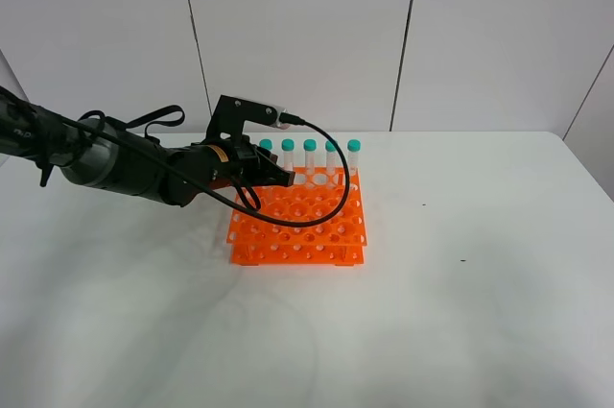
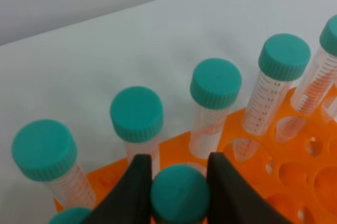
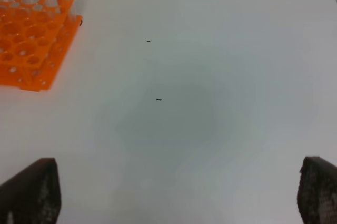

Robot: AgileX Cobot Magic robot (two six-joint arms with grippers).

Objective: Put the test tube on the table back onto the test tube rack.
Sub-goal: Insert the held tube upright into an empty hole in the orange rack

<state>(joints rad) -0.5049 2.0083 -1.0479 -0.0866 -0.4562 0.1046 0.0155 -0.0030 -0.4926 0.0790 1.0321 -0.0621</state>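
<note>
The tube (image 2: 180,193) sits clamped by its cap in the left gripper (image 2: 179,182) over the rack's (image 1: 299,221) far-left holes, just near of 5 racked tubes, and could miss its hole or knock one; the right gripper (image 3: 174,192) gapes idle.

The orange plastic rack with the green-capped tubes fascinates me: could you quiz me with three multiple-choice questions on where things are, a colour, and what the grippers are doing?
1. Where is the left gripper?
A. over the bright orange plastic test tube rack
B. at the white table's far right corner
C. against the wall

2. What colour are the tube caps?
A. red
B. teal-green
C. black

3. How is the right gripper?
A. shut on a tube
B. open, holding nothing
C. out of view

Answers: 1 A, the arm ends above the rack; 2 B, as on the slim clear test tube between the left fingers; 3 B, its fingers stand wide apart over bare table.
</note>
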